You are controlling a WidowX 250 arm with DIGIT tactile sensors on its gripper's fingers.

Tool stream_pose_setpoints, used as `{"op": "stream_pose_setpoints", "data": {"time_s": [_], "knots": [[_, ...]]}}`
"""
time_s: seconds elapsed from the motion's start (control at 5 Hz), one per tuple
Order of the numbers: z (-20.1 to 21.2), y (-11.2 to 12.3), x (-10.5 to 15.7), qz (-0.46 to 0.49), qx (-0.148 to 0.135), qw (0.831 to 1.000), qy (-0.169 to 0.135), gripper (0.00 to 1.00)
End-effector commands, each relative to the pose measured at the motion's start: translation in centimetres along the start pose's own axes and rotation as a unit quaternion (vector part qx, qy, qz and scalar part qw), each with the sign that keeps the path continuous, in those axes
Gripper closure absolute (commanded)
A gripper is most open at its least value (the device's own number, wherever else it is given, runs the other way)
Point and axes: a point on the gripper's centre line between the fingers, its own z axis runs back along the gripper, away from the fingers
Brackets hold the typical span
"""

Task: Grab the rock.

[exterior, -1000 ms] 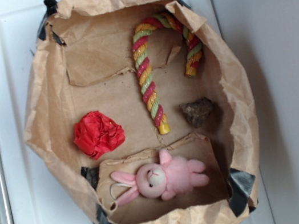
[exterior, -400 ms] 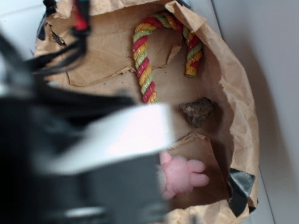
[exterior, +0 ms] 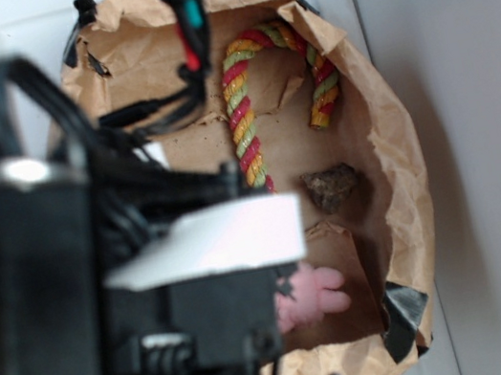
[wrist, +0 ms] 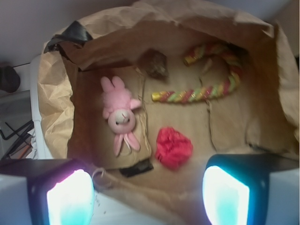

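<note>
Swinging farther over the paper-lined box (exterior: pixel 388 139), your gripper (wrist: pixel 147 194) hangs fingers apart; the rock (exterior: pixel 332 187) lies long-axis across.

Arm (exterior: pixel 105 300) now in exterior view; 1 s ago only a bit at left edge, box open to view. Since 0.4 s ago arm bulk shifted slightly right/down, cables (exterior: pixel 188 24) moved right over box top edge. Arm now hides red paper ball (wrist: pixel 173 146) and most of bunny (exterior: pixel 310 295) in exterior view; only bunny's legs end shows. Candy-cane rope (exterior: pixel 241 121) lower end covered too.
</note>
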Motion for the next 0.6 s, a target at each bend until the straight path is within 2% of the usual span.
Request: {"op": "stream_pose_setpoints", "data": {"time_s": [0.0, 0.2, 0.4], "knots": [[-2.2, 1.6, 4.0, -0.011, 0.008, 1.0, -0.012, 0.0], [-3.8, 2.6, 4.6, -0.021, 0.023, 0.999, -0.015, 0.0], [-5.0, 3.3, 5.1, -0.029, 0.006, 0.999, -0.034, 0.0]]}}
